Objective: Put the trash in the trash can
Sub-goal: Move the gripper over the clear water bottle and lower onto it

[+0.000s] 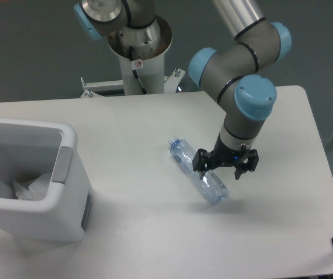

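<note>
The arm is reaching down over the right part of the white worktop (154, 232), and its black hand (225, 163) is hanging just above the middle of the clear plastic bottle (198, 178). The bottle is lying on its side on the worktop, diagonally, with the cap end pointing to the upper left and the bottom end pointing to the lower right. The fingers of the hand are standing apart, higher than the bottle's body, and they are not touching it. The white trash can (67, 174) is standing well apart from the bottle, at the left edge of the worktop, with its grey handle panel facing toward the bottle. Inside the trash can something pale and crumpled (32, 189) is lying at the bottom; it is too unclear to tell what it is.
</note>
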Robot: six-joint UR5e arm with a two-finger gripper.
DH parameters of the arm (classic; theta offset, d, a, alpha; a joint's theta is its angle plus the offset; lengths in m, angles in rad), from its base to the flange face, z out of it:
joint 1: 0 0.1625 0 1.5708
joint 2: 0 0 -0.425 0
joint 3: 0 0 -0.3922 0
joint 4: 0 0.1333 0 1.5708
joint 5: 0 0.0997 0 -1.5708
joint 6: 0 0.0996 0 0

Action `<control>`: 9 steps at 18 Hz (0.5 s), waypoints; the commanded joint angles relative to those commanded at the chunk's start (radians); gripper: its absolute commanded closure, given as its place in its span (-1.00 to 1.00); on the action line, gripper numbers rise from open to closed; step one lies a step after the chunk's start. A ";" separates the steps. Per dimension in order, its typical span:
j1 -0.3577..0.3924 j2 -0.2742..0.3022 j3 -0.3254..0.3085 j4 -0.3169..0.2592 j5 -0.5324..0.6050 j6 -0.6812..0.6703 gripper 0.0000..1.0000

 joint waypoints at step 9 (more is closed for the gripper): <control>-0.055 -0.090 0.014 0.017 0.121 -0.134 -1.00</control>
